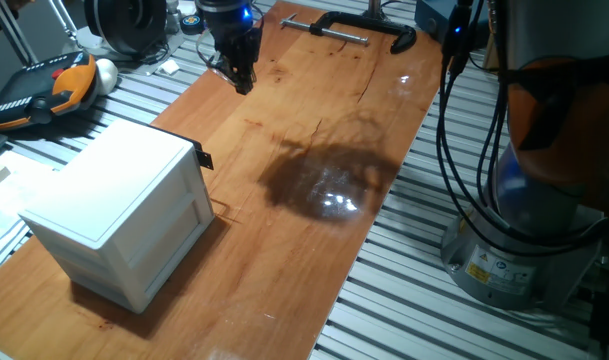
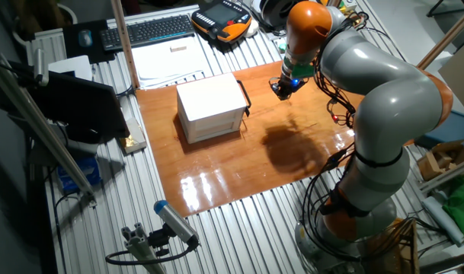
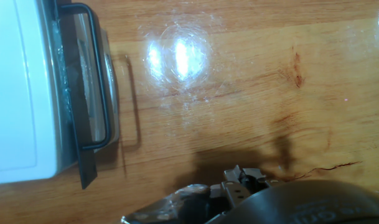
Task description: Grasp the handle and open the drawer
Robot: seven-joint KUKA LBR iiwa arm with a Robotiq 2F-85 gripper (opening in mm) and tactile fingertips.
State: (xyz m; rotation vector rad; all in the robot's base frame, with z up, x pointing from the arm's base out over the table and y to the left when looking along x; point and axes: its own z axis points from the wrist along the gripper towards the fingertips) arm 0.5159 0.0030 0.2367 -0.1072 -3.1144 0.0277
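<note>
the claw (image 1: pixel 243 78) hangs over the table (image 1: pixel 314 250), well apart from the drawer (image 1: pixel 189 190) handle (image 1: pixel 205 158). i cannot tell its grip.

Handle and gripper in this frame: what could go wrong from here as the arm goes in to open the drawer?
1. The handle is a long black U-shaped bar along the top of the drawer front; the gripper hangs well away, so a slightly misaligned approach could miss it.
2. The handle's thin shadow lies on the board just below; the fingers might go for that instead.
3. Nothing visibly holds the cabinet down; pulling may slide it along the wooden board.
</note>
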